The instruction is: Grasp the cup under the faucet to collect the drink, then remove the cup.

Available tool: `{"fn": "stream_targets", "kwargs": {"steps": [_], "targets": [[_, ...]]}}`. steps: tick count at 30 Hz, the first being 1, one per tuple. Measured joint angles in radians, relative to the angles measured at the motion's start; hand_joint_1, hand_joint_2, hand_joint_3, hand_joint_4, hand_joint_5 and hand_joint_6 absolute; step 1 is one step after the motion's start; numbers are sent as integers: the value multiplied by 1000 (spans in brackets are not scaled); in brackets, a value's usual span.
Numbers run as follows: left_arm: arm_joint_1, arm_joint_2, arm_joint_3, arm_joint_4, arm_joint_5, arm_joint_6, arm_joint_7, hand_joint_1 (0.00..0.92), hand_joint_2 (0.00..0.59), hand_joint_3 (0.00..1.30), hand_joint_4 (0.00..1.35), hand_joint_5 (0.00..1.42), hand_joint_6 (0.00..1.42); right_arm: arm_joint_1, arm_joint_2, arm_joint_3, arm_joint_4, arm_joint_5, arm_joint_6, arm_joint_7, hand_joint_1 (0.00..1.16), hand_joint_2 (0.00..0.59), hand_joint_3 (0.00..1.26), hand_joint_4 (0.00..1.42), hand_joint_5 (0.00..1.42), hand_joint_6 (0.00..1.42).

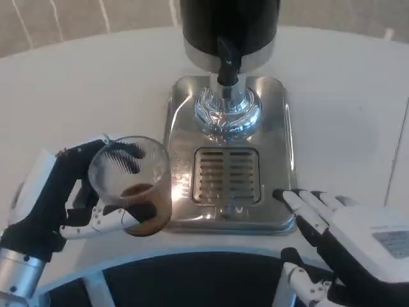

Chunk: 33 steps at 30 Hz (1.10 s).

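Cup (133, 185), clear ribbed glass with brown drink at bottom, held by left robot hand (70, 198) left of steel drip tray (227, 153). Likely rigid, breakable, slippery; grip mid-wall gently. Right robot hand (339, 230) open, holding nothing.

The left hand (70, 198) has a white back, a black palm part and fingers (105, 220) in white with black pieces. Its forearm (18, 272) is a silver cylinder. The right hand (345, 249) has a white back with a small grey label, and white and black fingers (305, 203).
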Motion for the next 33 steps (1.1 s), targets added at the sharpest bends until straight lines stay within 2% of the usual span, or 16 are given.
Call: {"fn": "stream_targets", "kwargs": {"steps": [9,17,23,33], "targets": [[72,-14,19,-116,-2,35,-17,688,0,903,1041,1335,1424,46,-6,14,0,-14,-25,-55,38,586,0,0,0,0],[127,-18,32,-192,-3,59,-30,691,0,903,1041,1335,1424,74,12,25,0,-39,-89,-81,42,586,0,0,0,0],[168,-21,42,-251,-7,70,-47,691,0,903,1041,1335,1424,113,59,33,0,-58,-160,-101,46,586,0,0,0,0],[254,-34,57,-330,-37,82,-80,692,0,903,1041,1335,1424,166,145,-15,0,-53,-280,-118,49,586,0,0,0,0]]}}
